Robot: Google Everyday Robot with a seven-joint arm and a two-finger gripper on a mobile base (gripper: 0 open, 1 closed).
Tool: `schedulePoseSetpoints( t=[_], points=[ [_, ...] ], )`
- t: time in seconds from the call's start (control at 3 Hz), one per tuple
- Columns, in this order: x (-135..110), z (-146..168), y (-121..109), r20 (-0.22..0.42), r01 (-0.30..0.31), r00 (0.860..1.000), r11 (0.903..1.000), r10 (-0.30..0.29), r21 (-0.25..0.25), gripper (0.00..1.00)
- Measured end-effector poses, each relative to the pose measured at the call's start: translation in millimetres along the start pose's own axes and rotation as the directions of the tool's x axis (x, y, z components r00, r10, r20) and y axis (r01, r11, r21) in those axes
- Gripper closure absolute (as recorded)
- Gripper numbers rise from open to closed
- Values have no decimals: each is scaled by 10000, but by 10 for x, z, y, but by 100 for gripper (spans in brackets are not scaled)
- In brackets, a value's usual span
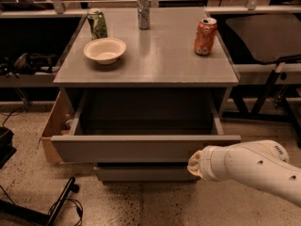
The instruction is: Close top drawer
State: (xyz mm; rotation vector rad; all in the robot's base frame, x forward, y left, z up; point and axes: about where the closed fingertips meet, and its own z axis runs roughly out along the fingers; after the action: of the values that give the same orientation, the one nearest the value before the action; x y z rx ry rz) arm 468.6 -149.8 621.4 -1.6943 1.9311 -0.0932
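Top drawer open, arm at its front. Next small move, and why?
Probably a short push straight in toward the cabinet: the top drawer is pulled far out, and the gripper sits at the right end of its front panel. That contact is off-centre, so the drawer may skew; go gently.

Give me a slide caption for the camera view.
Gripper by the right front corner of the open top drawer, beneath a grey cabinet top holding a bowl.

Speckled floor (pixel 155 206), black cables (pixel 60 205), dim light; gripper (pixel 194 162) low right.
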Motion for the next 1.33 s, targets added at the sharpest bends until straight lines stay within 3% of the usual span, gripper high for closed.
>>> schedulePoseSetpoints(
  t=[0.33,0.67,1.0,1.33],
  points=[
    [-36,132,-332,149,105,9998,9999,-106,75,100],
    [-39,176,-411,177,175,9997,9998,-176,55,100],
    [-69,306,-721,292,224,9993,9997,-227,105,100],
    [-72,371,-825,316,283,9991,9996,-285,64,100]
  ],
)
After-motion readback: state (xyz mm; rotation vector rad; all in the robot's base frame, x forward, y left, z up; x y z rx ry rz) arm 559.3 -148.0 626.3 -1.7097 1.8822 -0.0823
